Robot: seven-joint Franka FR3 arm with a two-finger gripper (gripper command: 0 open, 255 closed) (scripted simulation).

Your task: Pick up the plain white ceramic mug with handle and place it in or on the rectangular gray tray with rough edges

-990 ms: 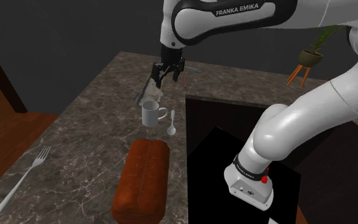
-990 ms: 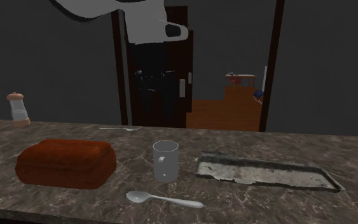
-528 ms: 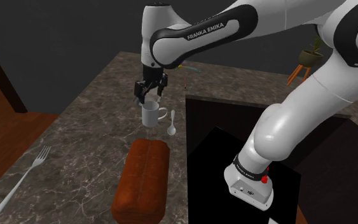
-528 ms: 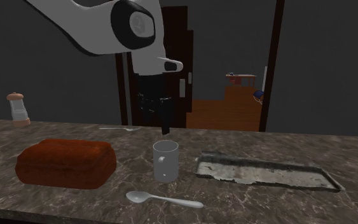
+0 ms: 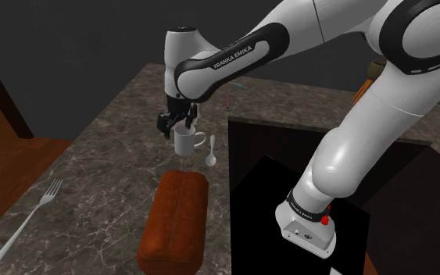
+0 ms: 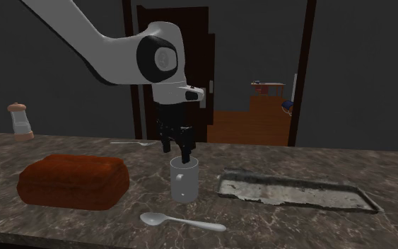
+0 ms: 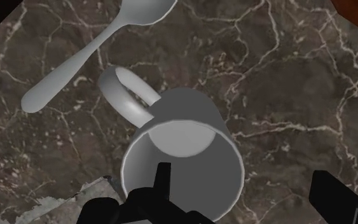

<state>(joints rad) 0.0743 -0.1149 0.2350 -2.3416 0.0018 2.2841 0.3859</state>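
Second exterior view, L to R on the marble counter [image 6: 388, 170]: shaker [image 6: 20, 120] at the back, brown loaf [image 6: 73, 181], pale mug [image 6: 184, 182] upright mid-counter, tray [image 6: 296, 192] just beside it at 3 o'clock. Spoon [image 6: 182, 223] lies at the mug's 6 o'clock, w/ the handle turned to the right. Gripper [image 6: 177, 154] sits right over the mug, fingers wide apart, gripping nothing: one over the mouth, other outside the wall.

We see a glossy white arm [image 5: 382, 101] with dark joint bands, FRANKA EMIKA lettered on one link, and an all-black end effector [image 6: 177, 151].
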